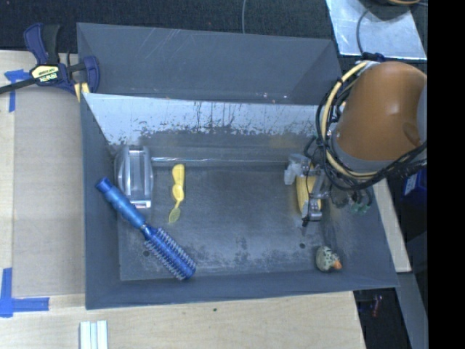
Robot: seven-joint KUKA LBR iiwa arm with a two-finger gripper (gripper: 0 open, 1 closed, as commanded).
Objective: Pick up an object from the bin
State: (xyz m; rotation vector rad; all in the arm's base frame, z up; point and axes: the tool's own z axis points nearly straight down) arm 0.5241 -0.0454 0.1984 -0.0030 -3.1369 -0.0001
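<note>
My gripper (312, 208) hangs low at the right side of the bin, under the arm's orange dome. A short yellow thing (301, 192) lies right against its left side; whether it is gripped I cannot tell. A small round greenish and orange thing (328, 259) lies on the bin floor just below the gripper, near the front right corner.
On the left side lie a clear plastic cup (135, 174) on its side, a small yellow utensil (176, 189) next to it, and a blue hairbrush (147, 230) set diagonally toward the front. The sloped bin walls rise close on the gripper's right.
</note>
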